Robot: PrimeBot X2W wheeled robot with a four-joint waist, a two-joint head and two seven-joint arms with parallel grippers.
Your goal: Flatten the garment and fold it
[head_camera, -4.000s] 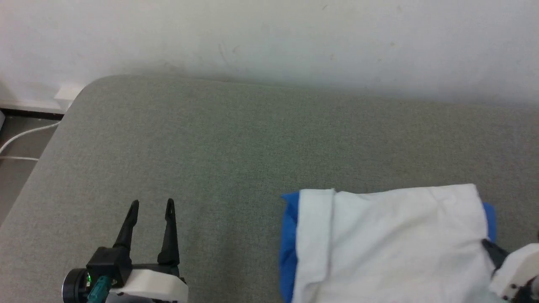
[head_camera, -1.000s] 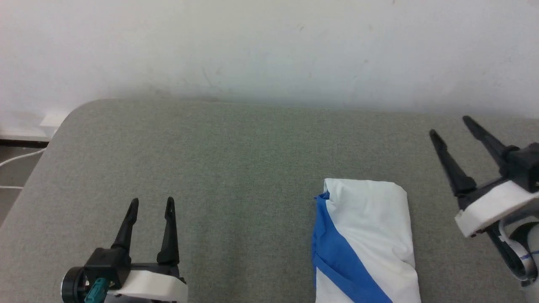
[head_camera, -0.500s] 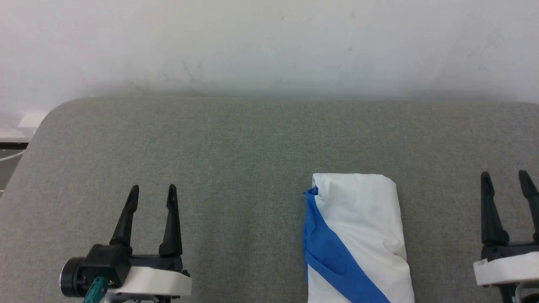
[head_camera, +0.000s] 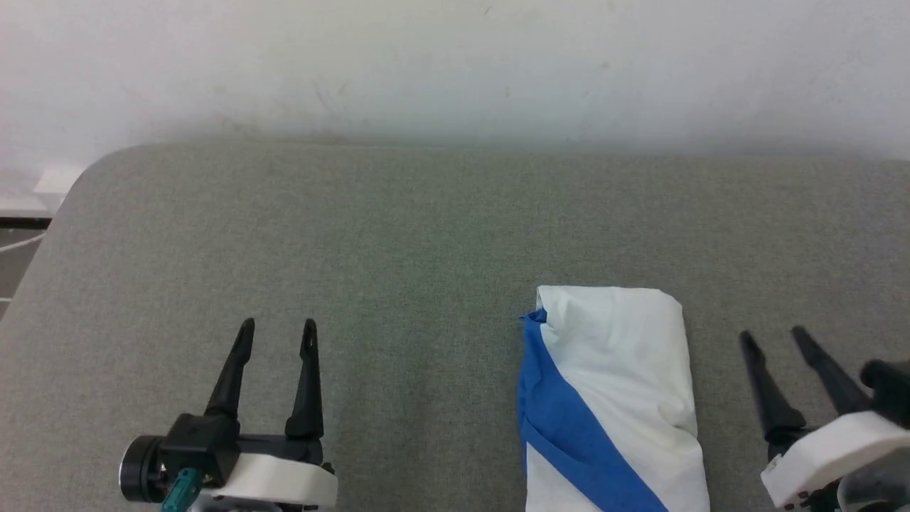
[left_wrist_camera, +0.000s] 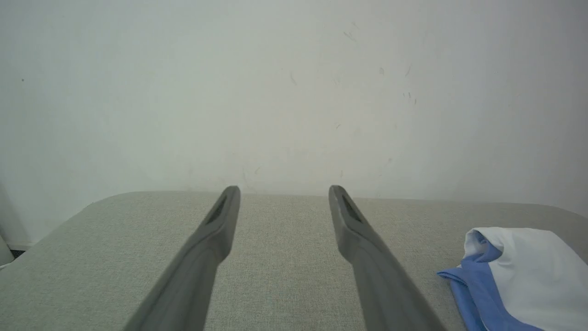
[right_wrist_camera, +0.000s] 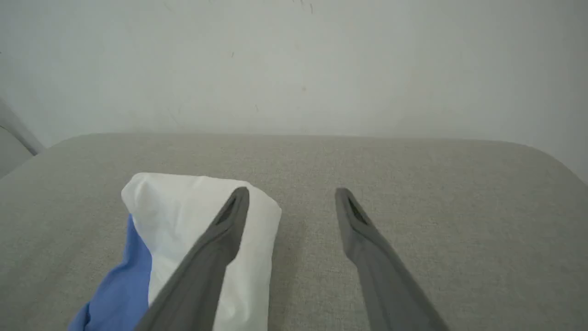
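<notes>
The garment [head_camera: 618,384] lies folded into a narrow white bundle with a blue band slanting across it, right of centre on the grey table [head_camera: 398,249]. It also appears as the garment [left_wrist_camera: 519,271] at the left wrist view's lower right and the garment [right_wrist_camera: 183,225] left of the right gripper's fingers. My left gripper [head_camera: 277,327] stands open and empty at the lower left, well apart from it. At the lower right my right gripper [head_camera: 771,336] is open and empty too, just right of the bundle without touching it.
A white wall [head_camera: 455,71] rises right behind the table's far edge. The table's rounded far-left corner [head_camera: 106,160] drops to the floor, where a white cable [head_camera: 18,243] and a wall socket [head_camera: 53,181] show.
Four seconds ago the garment lay wider and my right gripper was at its right edge. In the last second the right gripper came down from the far right to beside the narrow bundle; the head camera shifted.
</notes>
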